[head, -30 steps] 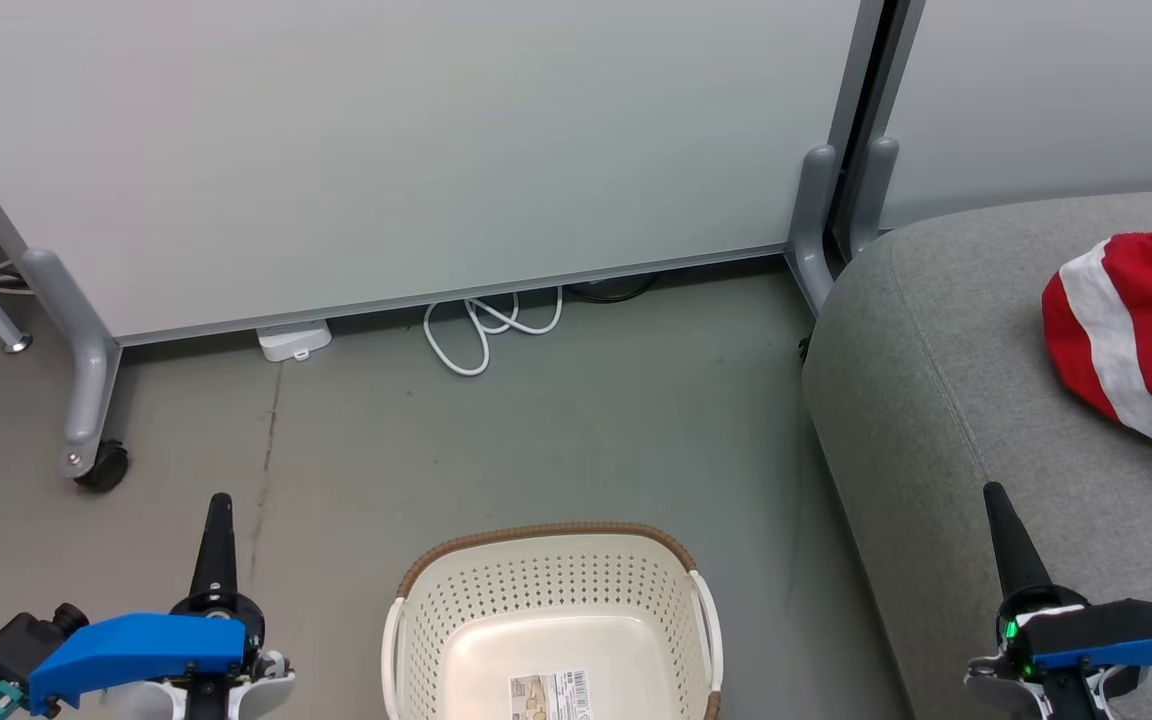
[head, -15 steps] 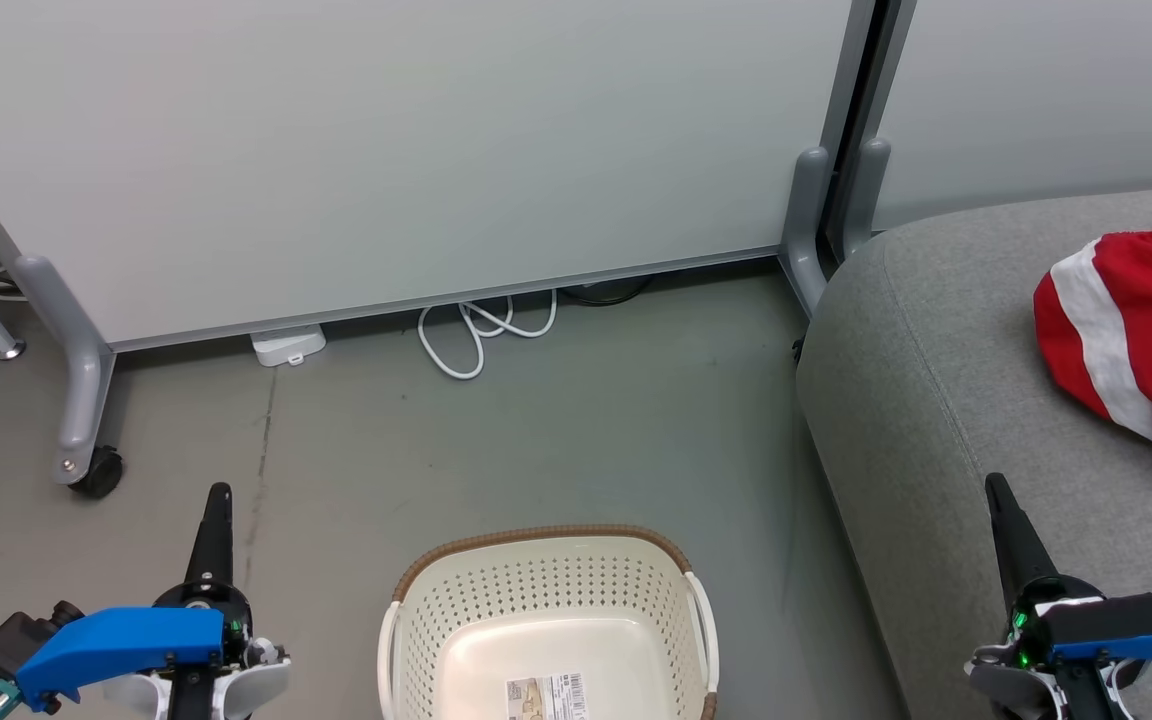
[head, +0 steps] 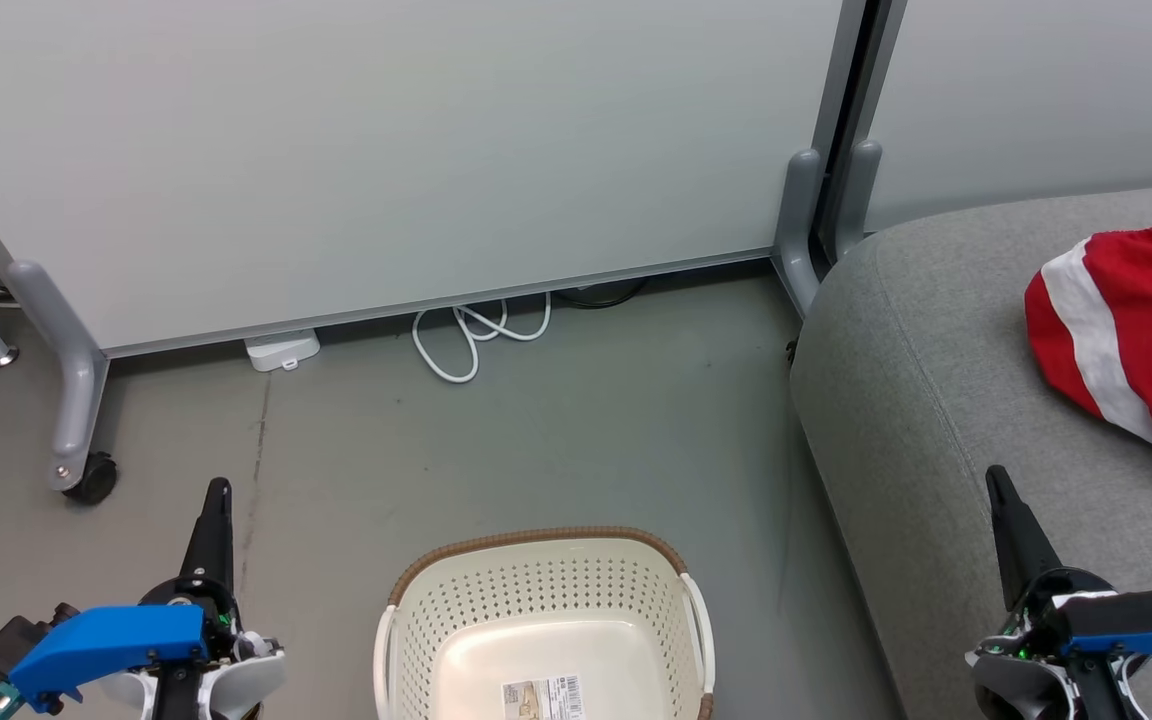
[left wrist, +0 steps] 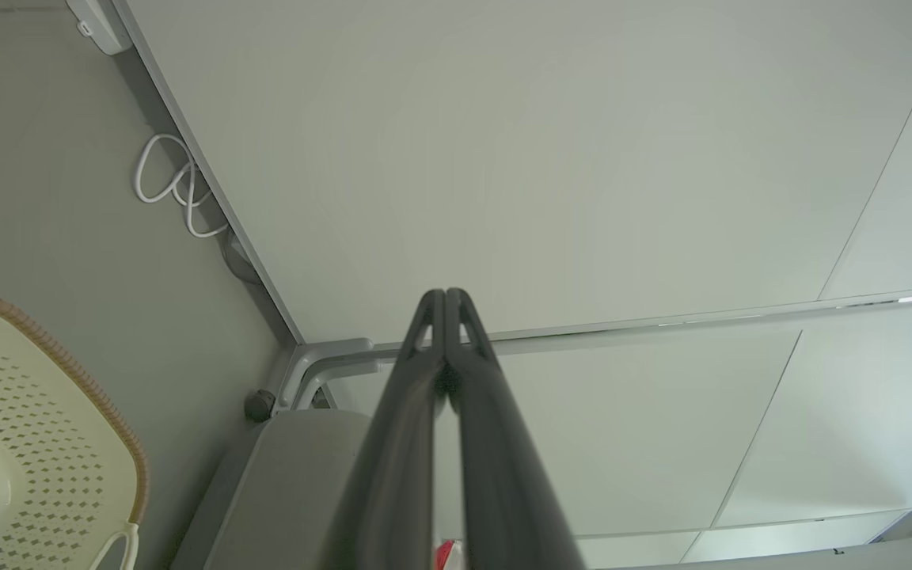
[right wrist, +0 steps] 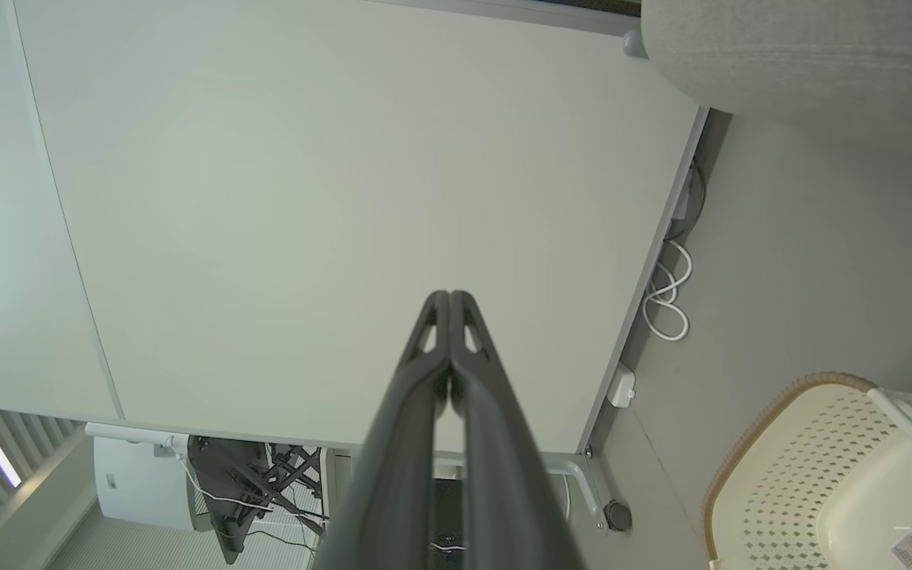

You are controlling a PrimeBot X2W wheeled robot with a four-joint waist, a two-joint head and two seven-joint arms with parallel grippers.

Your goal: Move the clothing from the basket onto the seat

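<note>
The red clothing (head: 1131, 335) with its white stripe lies on the grey seat (head: 936, 400) at the right. On the floor at bottom centre stands the cream basket (head: 536, 610), nothing in it but a barcode sticker on its base; its rim also shows in the wrist views (left wrist: 52, 380) (right wrist: 780, 427). My left gripper (head: 217, 490) is shut and points up, left of the basket; its fingers meet tip to tip (left wrist: 446, 294). My right gripper (head: 992, 475) is shut over the seat's front part, holding nothing (right wrist: 450, 294).
A pale partition panel (head: 386, 150) on wheeled grey feet (head: 76, 470) stands behind. A white cable loop (head: 476, 335) and a white adapter (head: 281, 350) lie at its base. Open grey floor lies between panel, basket and seat.
The whole head view has drifted slightly, shifting the panel, basket and seat left and down a little. Both grippers stay shut and keep their places.
</note>
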